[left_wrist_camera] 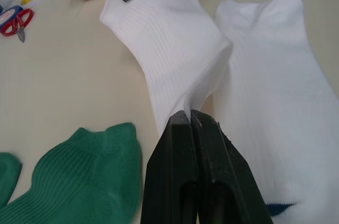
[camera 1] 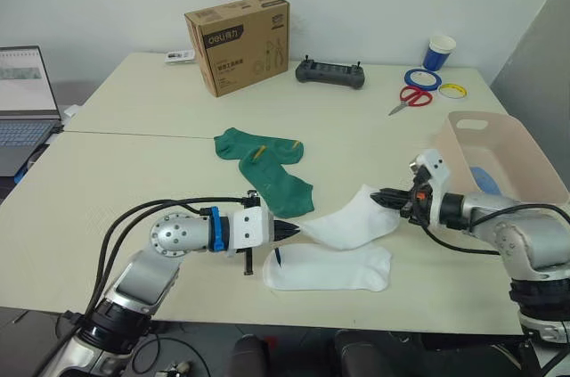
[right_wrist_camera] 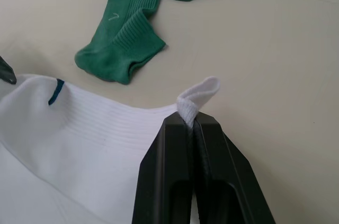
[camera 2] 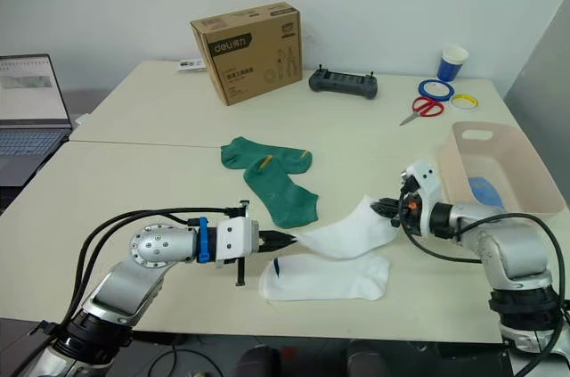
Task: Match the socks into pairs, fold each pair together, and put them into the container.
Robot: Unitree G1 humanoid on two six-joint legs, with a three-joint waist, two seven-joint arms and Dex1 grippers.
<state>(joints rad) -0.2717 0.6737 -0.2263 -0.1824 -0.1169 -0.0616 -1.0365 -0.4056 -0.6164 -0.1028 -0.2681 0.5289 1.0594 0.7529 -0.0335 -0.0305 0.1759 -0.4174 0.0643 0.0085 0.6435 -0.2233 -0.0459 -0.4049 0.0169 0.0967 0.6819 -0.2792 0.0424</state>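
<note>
The upper white ribbed cotton ankle sock [camera 1: 349, 219] is stretched between both claws near the front edge of the cream laminate bench [camera 1: 134, 163]. The left claw [left_wrist_camera: 189, 116] is pinched closed on one end of it; the right claw [right_wrist_camera: 192, 121] is pinched closed on the other end, where a small tab of fabric stands up between the fingers. A second white ankle sock [camera 1: 329, 268] lies flat just beneath it, partly overlapped.

Handling: the fabric is light, limp and stretchy, and will sag or fold wherever unsupported. Grip at the cuff or toe hem (thin edge bites can slip out under tension).

Two dark green knitted ankle socks with yellow marks [camera 1: 267, 163] lie overlapping toward the middle of the bench. A pale pink-beige plastic basin with handle slots [camera 1: 499, 150] sits at the right edge, with something light blue [camera 1: 484, 180] inside.

The surface is smooth and flat, offering little friction. Along the far edge stand a brown cardboard box [camera 1: 239, 43], a black handheld controller [camera 1: 330, 73], red-handled scissors [camera 1: 411, 98], tape rolls [camera 1: 421, 79] and a blue paper cup [camera 1: 438, 52]. An open laptop [camera 1: 25, 105] sits at the left edge.
</note>
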